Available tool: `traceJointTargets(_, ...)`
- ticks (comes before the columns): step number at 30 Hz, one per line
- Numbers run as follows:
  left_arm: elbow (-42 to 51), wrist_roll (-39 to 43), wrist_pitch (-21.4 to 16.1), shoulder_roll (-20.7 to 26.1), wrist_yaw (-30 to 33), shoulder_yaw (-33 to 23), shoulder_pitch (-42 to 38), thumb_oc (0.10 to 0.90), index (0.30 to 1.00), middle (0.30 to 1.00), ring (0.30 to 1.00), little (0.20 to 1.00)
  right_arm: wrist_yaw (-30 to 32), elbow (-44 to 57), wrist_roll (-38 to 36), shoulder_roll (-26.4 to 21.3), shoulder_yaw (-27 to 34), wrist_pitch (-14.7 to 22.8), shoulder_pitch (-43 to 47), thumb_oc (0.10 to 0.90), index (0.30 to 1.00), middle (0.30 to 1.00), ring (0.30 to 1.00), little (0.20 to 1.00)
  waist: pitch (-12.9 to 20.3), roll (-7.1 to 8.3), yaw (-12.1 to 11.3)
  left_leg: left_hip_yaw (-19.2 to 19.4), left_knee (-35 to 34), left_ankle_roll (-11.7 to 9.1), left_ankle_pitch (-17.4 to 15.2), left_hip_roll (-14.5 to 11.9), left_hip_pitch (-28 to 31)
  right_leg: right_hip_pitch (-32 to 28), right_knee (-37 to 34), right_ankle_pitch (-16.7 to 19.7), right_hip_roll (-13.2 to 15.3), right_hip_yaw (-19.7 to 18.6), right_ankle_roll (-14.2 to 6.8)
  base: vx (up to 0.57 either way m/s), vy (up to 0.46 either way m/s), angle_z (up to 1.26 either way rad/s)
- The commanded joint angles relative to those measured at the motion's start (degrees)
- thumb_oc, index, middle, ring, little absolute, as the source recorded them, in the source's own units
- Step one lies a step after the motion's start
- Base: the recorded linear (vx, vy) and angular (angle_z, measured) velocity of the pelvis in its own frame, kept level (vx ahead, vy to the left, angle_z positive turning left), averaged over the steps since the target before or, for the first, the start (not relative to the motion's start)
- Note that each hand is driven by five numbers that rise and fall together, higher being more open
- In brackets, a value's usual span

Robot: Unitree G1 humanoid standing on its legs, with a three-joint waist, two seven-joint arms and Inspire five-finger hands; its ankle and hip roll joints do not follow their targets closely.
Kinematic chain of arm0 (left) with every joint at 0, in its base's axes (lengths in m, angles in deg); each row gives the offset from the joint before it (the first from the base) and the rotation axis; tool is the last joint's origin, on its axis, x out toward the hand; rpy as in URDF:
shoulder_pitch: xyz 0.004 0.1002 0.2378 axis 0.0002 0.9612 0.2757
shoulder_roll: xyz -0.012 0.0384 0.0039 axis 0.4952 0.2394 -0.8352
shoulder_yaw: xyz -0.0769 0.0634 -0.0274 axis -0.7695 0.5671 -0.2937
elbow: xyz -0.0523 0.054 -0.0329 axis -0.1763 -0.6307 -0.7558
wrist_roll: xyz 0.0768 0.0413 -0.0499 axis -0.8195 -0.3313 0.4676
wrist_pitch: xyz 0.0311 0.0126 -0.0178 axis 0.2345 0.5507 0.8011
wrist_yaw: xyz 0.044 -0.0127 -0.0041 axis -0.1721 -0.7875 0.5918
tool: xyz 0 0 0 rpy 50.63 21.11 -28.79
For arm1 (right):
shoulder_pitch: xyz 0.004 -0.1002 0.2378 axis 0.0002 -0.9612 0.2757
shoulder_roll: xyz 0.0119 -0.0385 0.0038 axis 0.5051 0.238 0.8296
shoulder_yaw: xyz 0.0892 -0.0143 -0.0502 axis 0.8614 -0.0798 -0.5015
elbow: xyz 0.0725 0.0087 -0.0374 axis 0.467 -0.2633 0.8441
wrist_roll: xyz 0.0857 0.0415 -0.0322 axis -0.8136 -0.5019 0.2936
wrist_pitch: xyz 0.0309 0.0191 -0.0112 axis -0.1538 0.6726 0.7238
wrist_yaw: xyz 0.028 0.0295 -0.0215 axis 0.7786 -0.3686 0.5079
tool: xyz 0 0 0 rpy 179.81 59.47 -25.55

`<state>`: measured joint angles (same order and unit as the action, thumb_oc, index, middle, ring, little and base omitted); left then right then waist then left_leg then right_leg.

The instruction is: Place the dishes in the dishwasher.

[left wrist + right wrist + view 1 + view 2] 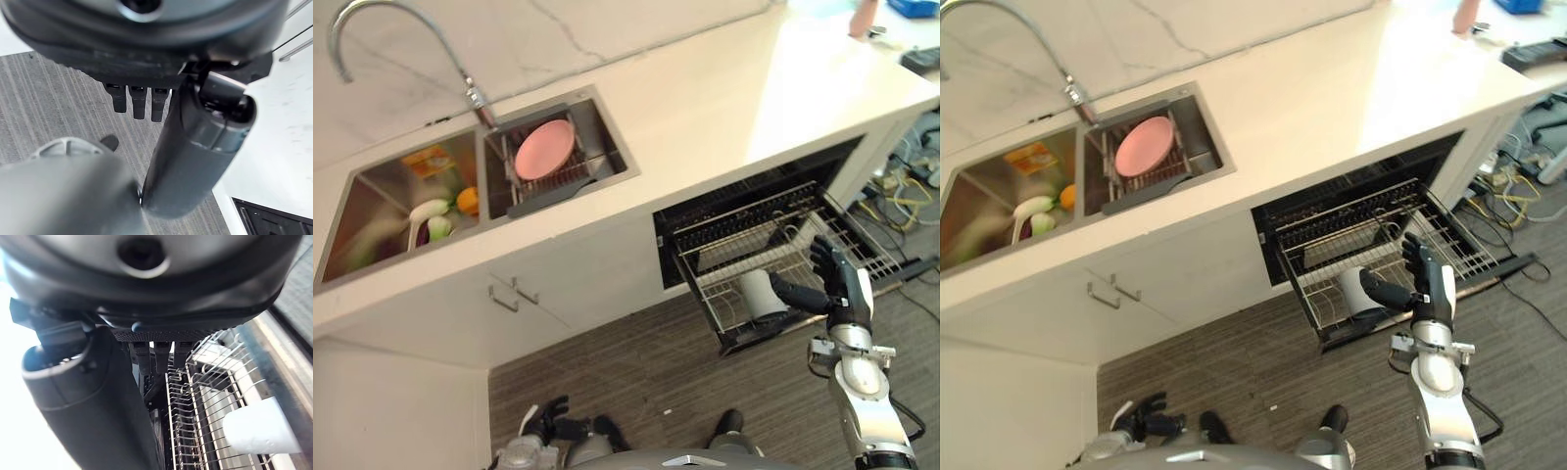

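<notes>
Item: pink plate [545,149], lying nearly flat in the sink rack [553,181], far left — I judge it rigid, light, slick if wet; I'd grip the rim. White cup [763,292] sits in the dishwasher rack [773,235]. My right hand [834,279] beside it, fingers straight, holding nothing. Left hand [546,419] low, fingers open, empty.
</notes>
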<state>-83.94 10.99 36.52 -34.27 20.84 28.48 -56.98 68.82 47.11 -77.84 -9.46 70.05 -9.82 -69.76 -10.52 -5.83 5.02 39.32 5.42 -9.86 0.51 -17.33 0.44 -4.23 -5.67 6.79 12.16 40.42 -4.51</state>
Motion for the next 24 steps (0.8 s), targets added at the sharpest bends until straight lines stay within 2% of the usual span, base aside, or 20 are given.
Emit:
traceJointTargets(1, -4.28, -6.86, -0.10, 0.94, 1.56, 2.03, 0.89, 0.800, 0.900, 0.900, 0.900, 0.900, -0.73, 14.03, -0.20, -1.71, 1.88, 7.53, 3.69, 0.800, 0.900, 0.900, 0.900, 0.900, 1.69, 0.59, 0.49, -4.99, -6.57, 0.80, 3.92, 3.09, 4.86, 0.02, 2.85, -4.44, 4.55, -1.52, -4.96, 0.13, 0.469, 0.10)
traceJointTargets(2, -4.49, -7.56, 0.34, 0.32, 1.93, 2.51, 1.01, 0.800, 0.900, 0.900, 0.900, 0.900, -1.45, 16.45, -1.16, -1.19, 1.78, 7.65, 3.68, 0.800, 0.900, 0.900, 0.900, 0.900, 2.64, 0.63, 0.78, -6.65, -8.48, 2.87, 2.33, 7.78, 5.59, -0.37, 5.20, -2.53, 8.18, -2.13, -6.08, 0.09, 0.352, 0.12)
traceJointTargets(3, -4.48, -7.57, 0.34, 0.34, 1.94, 2.52, 1.03, 0.800, 0.900, 0.900, 0.900, 0.900, -1.46, 16.50, -1.16, -1.16, 1.79, 7.62, 3.64, 0.800, 0.900, 0.900, 0.900, 0.900, 2.65, 0.73, 0.79, -6.65, -8.59, 2.97, 2.33, 7.99, 5.65, -0.33, 5.36, -2.55, 8.41, -2.16, -6.19, 0.18, 0.684, 0.09)
traceJointTargets(4, -4.52, -5.95, 0.92, 0.40, 2.33, 1.83, 0.02, 0.800, 0.900, 0.900, 0.900, 0.900, -1.92, 19.35, -2.56, -0.18, 0.62, 7.84, 5.27, 0.800, 0.900, 0.900, 0.900, 0.900, 2.35, 1.21, 0.59, -7.50, -9.41, 5.46, 0.75, 11.37, 6.70, 0.00, 12.21, -1.82, 12.38, -2.76, -6.53, 0.17, 0.544, 0.05)
traceJointTargets(5, -4.07, -4.79, 1.14, 0.53, 2.55, 1.51, -0.65, 0.800, 0.900, 0.900, 0.900, 0.900, -2.26, 20.59, -3.04, -0.04, -0.03, 7.96, 6.17, 0.800, 0.900, 0.900, 0.900, 0.900, 1.84, 1.59, 0.67, -7.92, -9.95, 7.06, -0.31, 13.04, 7.82, 1.48, 17.93, -1.12, 14.59, -3.91, -6.92, 0.23, 0.658, 0.16)
traceJointTargets(7, -2.82, -3.39, 1.34, 1.22, 3.00, 1.99, -1.82, 0.800, 0.900, 0.900, 0.900, 0.900, -2.62, 20.96, -3.85, -0.08, -1.93, 8.23, 9.14, 0.800, 0.900, 0.900, 0.900, 0.900, 0.80, 2.06, 0.93, -8.14, -10.32, 9.33, -2.11, 14.90, 9.53, 4.99, 27.17, 0.81, 17.06, -5.90, -8.22, 0.14, 0.362, 0.39)
traceJointTargets(8, -2.82, -3.39, 1.36, 1.23, 2.99, 1.93, -1.88, 0.800, 0.900, 0.900, 0.900, 0.900, -2.61, 20.89, -3.86, -0.08, -1.96, 8.26, 9.25, 0.800, 0.900, 0.900, 0.900, 0.900, 0.75, 2.22, 0.86, -8.04, -10.32, 9.40, -2.18, 15.11, 9.55, 5.27, 27.56, 0.68, 17.35, -6.19, -8.31, 0.18, 0.370, 0.35)
traceJointTargets(9, -0.67, -2.10, 1.52, 1.96, 2.80, 3.14, -2.90, 0.800, 0.900, 0.900, 0.900, 0.900, -4.10, 21.20, -6.46, -0.15, -4.18, 7.79, 11.40, 0.800, 0.900, 0.900, 0.900, 0.900, 0.35, 2.77, 1.36, -7.28, -10.42, 10.10, -3.61, 15.56, 11.33, 8.95, 34.13, 1.10, 16.12, -5.87, -9.27, 0.15, 0.227, 0.16)
traceJointTargets(11, -0.61, -2.02, 1.59, 2.02, 2.77, 3.10, -2.95, 0.800, 0.900, 0.900, 0.900, 0.900, -4.22, 21.11, -6.63, -0.18, -4.17, 7.78, 11.55, 0.800, 0.900, 0.900, 0.900, 0.900, 0.33, 2.80, 1.27, -7.15, -10.42, 10.10, -3.71, 15.58, 11.30, 9.20, 34.35, 1.02, 16.16, -6.09, -9.28, 0.13, 0.150, 0.10)
traceJointTargets(12, -0.21, -2.04, 1.47, 1.96, 2.67, 4.54, -4.15, 0.800, 0.900, 0.900, 0.900, 0.900, -4.87, 21.11, -7.78, -0.73, -3.91, 8.10, 12.36, 0.800, 0.900, 0.900, 0.900, 0.900, 0.51, 3.03, 1.96, -8.05, -10.42, 10.01, -3.97, 15.64, 11.70, 11.14, 33.33, 0.65, 13.00, -6.72, -9.36, 0.12, 0.076, 0.17)
traceJointTargets(13, -0.22, -2.04, 1.47, 1.95, 2.67, 4.55, -4.17, 0.800, 0.900, 0.900, 0.900, 0.900, -4.89, 21.09, -7.80, -0.75, -3.89, 8.11, 12.37, 0.800, 0.900, 0.900, 0.900, 0.900, 0.51, 2.98, 1.95, -8.05, -10.42, 9.99, -3.97, 15.59, 11.69, 11.11, 33.26, 0.68, 12.94, -6.69, -9.35, 0.19, 0.119, 0.33)
traceJointTargets(15, 0.19, -2.00, 1.66, 1.55, 2.08, 5.88, -5.11, 0.800, 0.900, 0.900, 0.900, 0.900, -5.01, 21.02, -9.17, -1.44, -3.74, 8.64, 13.55, 0.800, 0.900, 0.900, 0.900, 0.900, 1.04, 3.33, 2.24, -9.21, -10.42, 9.86, -4.54, 16.29, 12.03, 12.09, 27.70, -1.01, 9.00, -6.15, -8.61, 0.19, 0.048, 0.49)
traceJointTargets(17, 0.00, -3.18, 1.93, 1.15, 1.65, 6.59, -6.24, 0.800, 0.900, 0.900, 0.900, 0.900, -5.71, 20.80, -10.99, -1.51, -3.66, 8.74, 13.68, 0.800, 0.900, 0.900, 0.900, 0.900, 1.58, 4.05, 2.93, -10.53, -10.42, 9.37, -5.50, 17.31, 13.15, 14.60, 20.68, -0.50, 6.20, -6.02, -7.95, 0.21, -0.001, 0.51)
traceJointTargets(18, 0.00, -3.18, 1.93, 1.15, 1.65, 6.59, -6.24, 0.800, 0.900, 0.900, 0.900, 0.900, -5.71, 20.80, -10.99, -1.51, -3.66, 8.74, 13.68, 0.800, 0.900, 0.900, 0.900, 0.900, 1.58, 4.05, 2.93, -10.53, -10.42, 9.37, -5.50, 17.31, 13.15, 14.60, 20.68, -0.50, 6.20, -6.02, -7.95, 0.21, -0.032, 0.62)
traceJointTargets(19, -0.29, -4.56, 2.10, 1.05, 1.32, 6.64, -7.11, 0.800, 0.900, 0.900, 0.900, 0.900, -6.31, 21.34, -11.48, -1.95, -3.22, 8.72, 13.56, 0.800, 0.900, 0.900, 0.900, 0.900, 2.11, 4.78, 3.06, -11.20, -10.42, 9.02, -6.21, 17.93, 13.78, 14.62, 14.71, 0.51, 4.82, -4.72, -7.72, 0.13, -0.034, 0.48)
traceJointTargets(21, -0.46, -5.69, 2.12, 1.00, 1.05, 6.57, -7.38, 0.800, 0.900, 0.900, 0.900, 0.900, -6.54, 21.51, -11.35, -2.23, -3.09, 8.94, 13.44, 0.800, 0.900, 0.900, 0.900, 0.900, 2.58, 5.21, 3.04, -11.97, -10.42, 8.99, -6.81, 18.71, 14.40, 14.28, 11.80, 1.24, 4.32, -3.11, -7.71, 0.24, -0.073, 0.52)
traceJointTargets(24, -0.85, -6.65, 2.26, 0.91, 0.79, 6.61, -6.98, 0.800, 0.900, 0.900, 0.900, 0.900, -6.78, 21.00, -11.89, -2.08, -3.40, 8.83, 13.49, 0.800, 0.900, 0.900, 0.900, 0.900, 3.07, 5.30, 2.88, -13.15, -10.22, 9.65, -7.28, 19.80, 15.32, 12.75, 10.89, 0.70, 3.73, -2.75, -6.81, 0.22, -0.077, 0.51)
